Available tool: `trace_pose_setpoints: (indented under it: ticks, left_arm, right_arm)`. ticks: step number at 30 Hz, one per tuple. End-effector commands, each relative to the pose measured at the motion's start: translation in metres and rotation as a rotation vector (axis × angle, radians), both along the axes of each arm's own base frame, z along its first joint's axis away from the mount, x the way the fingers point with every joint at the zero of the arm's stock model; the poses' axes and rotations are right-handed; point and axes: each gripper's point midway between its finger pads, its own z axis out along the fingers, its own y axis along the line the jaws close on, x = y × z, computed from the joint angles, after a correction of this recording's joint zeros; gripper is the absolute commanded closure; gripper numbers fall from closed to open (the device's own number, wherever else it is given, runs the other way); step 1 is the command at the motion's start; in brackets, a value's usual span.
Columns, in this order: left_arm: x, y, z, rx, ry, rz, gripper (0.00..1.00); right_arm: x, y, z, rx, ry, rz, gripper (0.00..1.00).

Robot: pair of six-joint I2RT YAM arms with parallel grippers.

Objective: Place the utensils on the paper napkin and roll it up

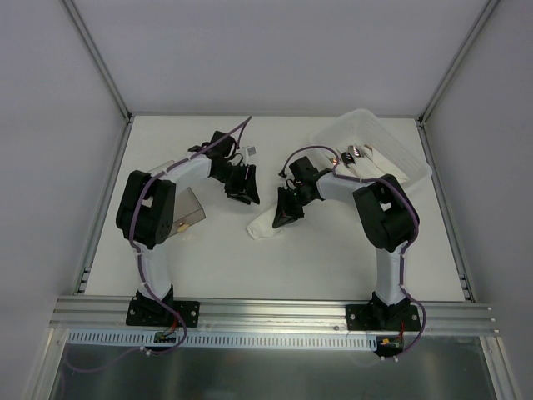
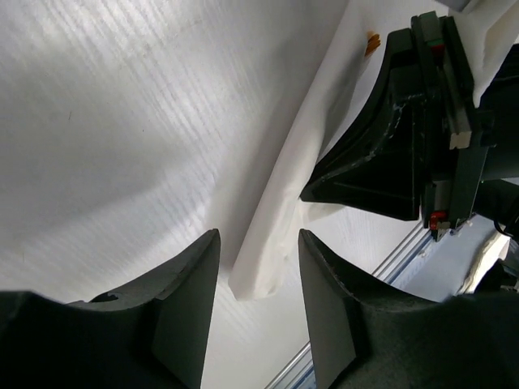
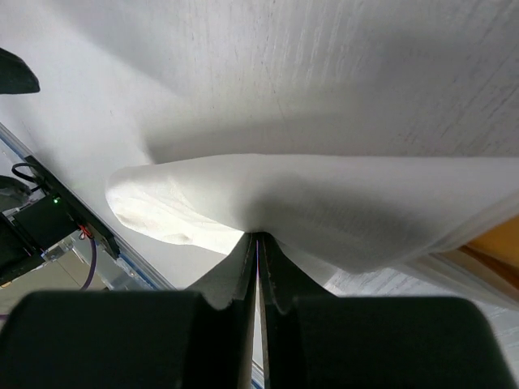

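The paper napkin (image 1: pixel 265 226) lies rolled into a loose white tube in the middle of the table. My right gripper (image 1: pixel 284 220) is shut, its tips (image 3: pixel 258 237) pinched into the side of the paper napkin (image 3: pixel 324 203). An orange utensil (image 3: pixel 493 240) peeks from the roll's end, and an orange tip of a utensil (image 2: pixel 372 40) shows in the left wrist view too. My left gripper (image 1: pixel 242 192) hangs just above the table with its jaws open (image 2: pixel 258 237). The near end of the napkin (image 2: pixel 272 235) lies between and beyond them, untouched.
A translucent white tray (image 1: pixel 400 143) with small dark-and-metal bits stands at the back right. A smoky clear box (image 1: pixel 190 213) sits by the left arm. The aluminium rail (image 1: pixel 266 312) runs along the near edge, and white walls close in the table.
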Motion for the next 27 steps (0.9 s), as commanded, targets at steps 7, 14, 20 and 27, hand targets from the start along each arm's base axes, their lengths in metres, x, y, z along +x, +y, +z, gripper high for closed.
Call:
trace_pose_setpoints:
  ticks: [7,14,20,27]
  left_arm:
    - [-0.006,-0.032,-0.009,-0.036,0.03,-0.102,0.54]
    - [-0.027,-0.037,-0.028,-0.014,0.086,-0.138,0.53]
    - [-0.046,-0.035,-0.043,0.02,0.122,-0.162,0.58]
    - [-0.054,-0.031,-0.06,0.039,0.194,-0.141,0.84]
  right_arm:
    - [-0.003,-0.028,-0.033,-0.17,0.007,-0.003,0.94]
    - [-0.002,-0.028,-0.032,-0.169,0.008,-0.003,0.94]
    - [-0.001,-0.027,-0.031,-0.166,0.004,0.001,0.94]
    - [-0.003,-0.029,-0.03,-0.167,-0.003,0.01,0.94]
